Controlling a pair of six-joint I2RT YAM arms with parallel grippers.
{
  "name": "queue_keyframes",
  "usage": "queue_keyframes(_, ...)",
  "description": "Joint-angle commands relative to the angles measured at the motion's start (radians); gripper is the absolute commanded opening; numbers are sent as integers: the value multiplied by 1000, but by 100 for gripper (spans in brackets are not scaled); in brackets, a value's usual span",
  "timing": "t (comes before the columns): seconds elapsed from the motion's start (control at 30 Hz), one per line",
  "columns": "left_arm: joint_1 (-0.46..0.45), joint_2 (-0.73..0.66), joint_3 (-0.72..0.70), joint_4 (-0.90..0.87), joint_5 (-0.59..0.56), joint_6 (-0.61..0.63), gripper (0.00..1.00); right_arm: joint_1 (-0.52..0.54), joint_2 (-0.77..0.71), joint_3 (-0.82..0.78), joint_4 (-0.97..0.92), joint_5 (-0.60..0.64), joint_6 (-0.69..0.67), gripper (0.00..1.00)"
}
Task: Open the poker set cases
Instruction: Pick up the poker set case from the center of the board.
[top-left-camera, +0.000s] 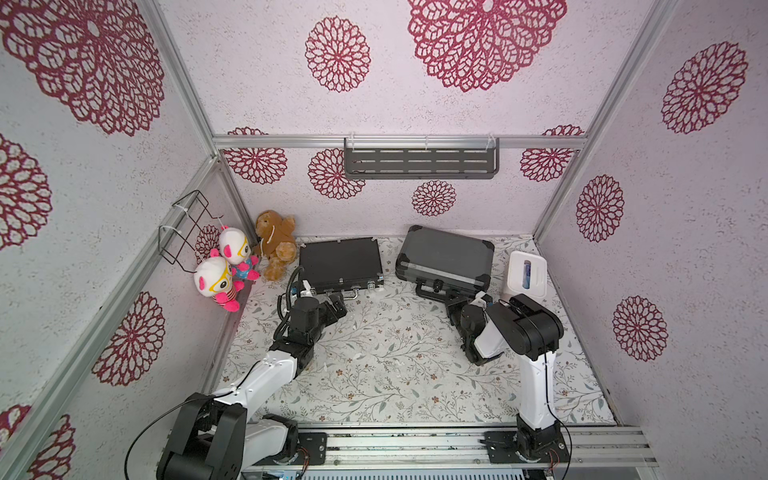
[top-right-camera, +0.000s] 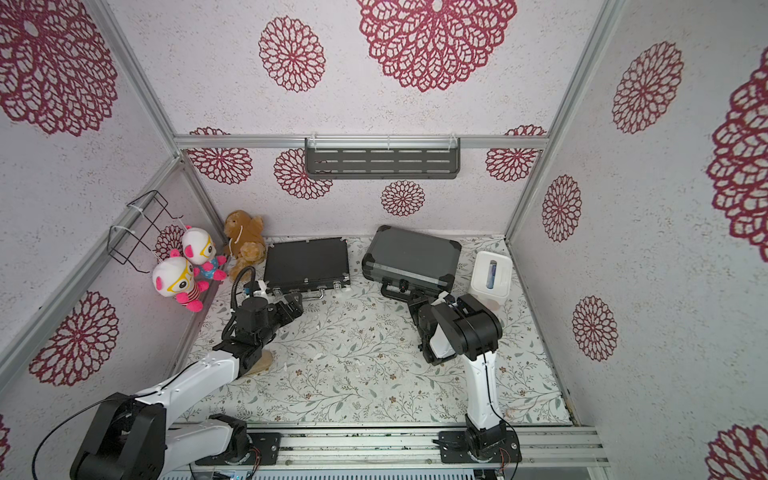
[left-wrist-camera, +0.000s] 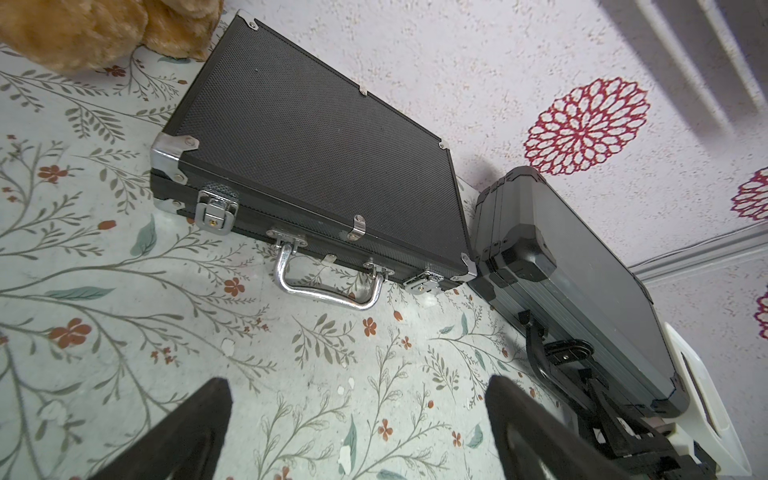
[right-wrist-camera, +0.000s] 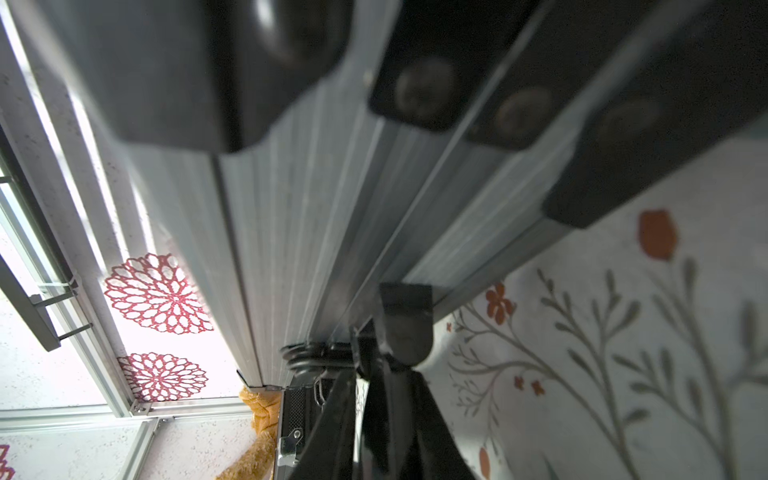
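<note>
Black case (top-left-camera: 338, 262) with silver latches lies shut beside grey case (top-left-camera: 446, 253).

My left gripper (left-wrist-camera: 359, 382) shows black against a pale table (top-left-camera: 374, 374) sprigged grey-green with rust-red flowers. Thin case (left-wrist-camera: 316, 158): black mesh weave, silver corners (left-wrist-camera: 170, 151), latches (left-wrist-camera: 216, 212), handle (left-wrist-camera: 324, 296). Thicker case (top-left-camera: 446, 253): dark grey, black-cornered. Walls (top-left-camera: 257, 83) white, crimson rosettes. Teddy (top-left-camera: 276, 243) golden-brown, tissue box (top-left-camera: 515, 270) white.

My left claw (top-left-camera: 337, 302) sits just near of thin black case (top-left-camera: 338, 262), by its silver handle (top-left-camera: 348, 294). My right claw (top-left-camera: 451, 300) at front handle (top-left-camera: 430, 287) of thick grey case (top-left-camera: 446, 253), tips hidden. Both cases lie shut on floral surface (top-left-camera: 395, 374), side by side. White tissue box (top-left-camera: 527, 274) right of grey case.
</note>
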Motion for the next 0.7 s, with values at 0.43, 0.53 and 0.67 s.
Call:
queue_keyframes(0.43, -56, -68, -120, 273, -43, 133, 89, 9, -200, -23, -301, -48, -87, 0)
queue_keyframes(0.53, -96, -21, -97, 290, -42, 181, 87, -3, -238, -47, -341, -60, -106, 0)
queue_keyframes(0.67, -138, 73, -55, 311, 7, 262, 88, -38, -297, -58, -429, -107, -133, 0)
